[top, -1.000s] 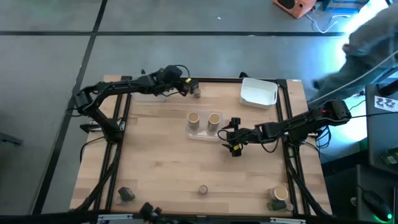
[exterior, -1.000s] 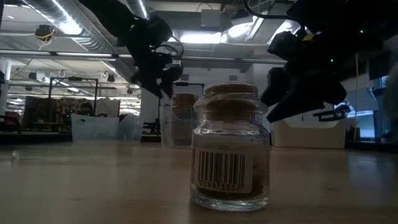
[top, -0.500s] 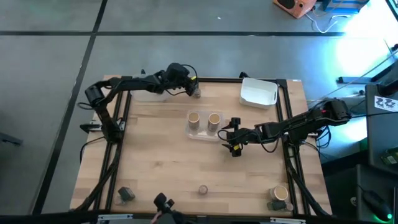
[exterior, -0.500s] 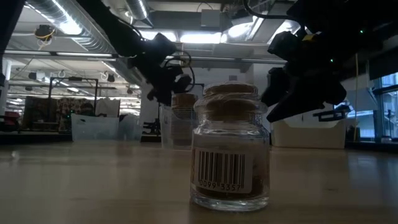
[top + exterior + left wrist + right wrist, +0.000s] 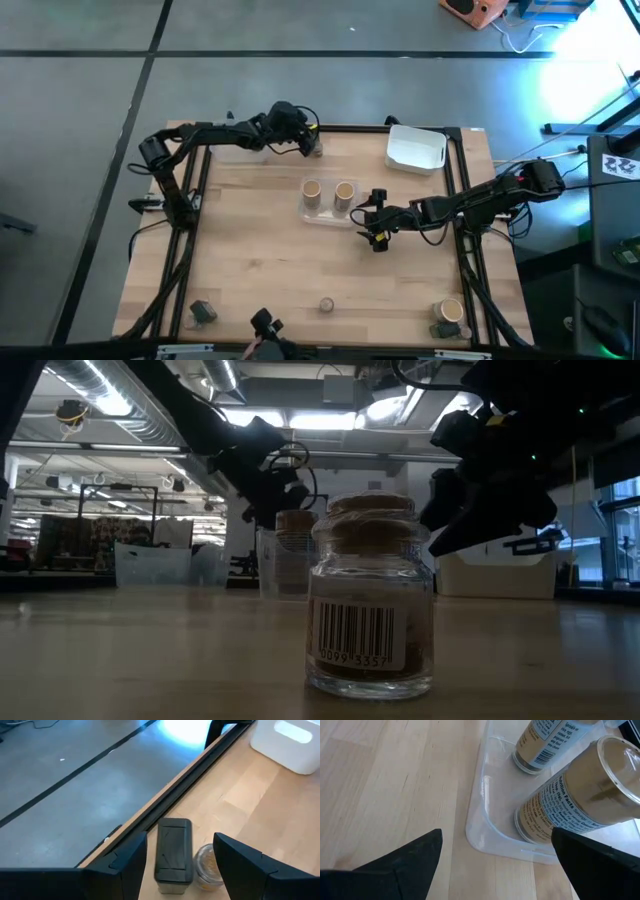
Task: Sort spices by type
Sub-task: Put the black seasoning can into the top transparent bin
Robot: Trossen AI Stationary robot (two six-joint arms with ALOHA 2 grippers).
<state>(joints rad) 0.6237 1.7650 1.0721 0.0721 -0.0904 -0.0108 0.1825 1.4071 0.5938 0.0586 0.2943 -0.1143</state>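
At the table's far edge stand a dark blocky jar [image 5: 173, 851] and a small round jar [image 5: 207, 867], side by side. My left gripper [image 5: 180, 842] [image 5: 308, 144] is open, with one finger on either side of the pair. Whether a finger touches either jar, I cannot tell. Two tan cylinders [image 5: 312, 191] [image 5: 345, 191] stand upright in a clear tub [image 5: 485, 820] at mid-table. My right gripper [image 5: 366, 222] [image 5: 495, 865] hovers wide open just right of that tub, with nothing between its fingers. A cork-topped glass jar [image 5: 372, 595] stands near the front edge.
A white rectangular tub [image 5: 415, 148] sits at the far right. Along the near edge are the small jar [image 5: 326, 304], a dark jar [image 5: 203, 312] at the left corner and a tan cylinder [image 5: 451, 312] at the right corner. Another clear tub [image 5: 150, 565] stands far left.
My left gripper has sunk and gone a little toward the table's right, down over the two jars at the far edge, rolling its wrist as it went. Its fingers stay as far apart as before. My right gripper has kept still.
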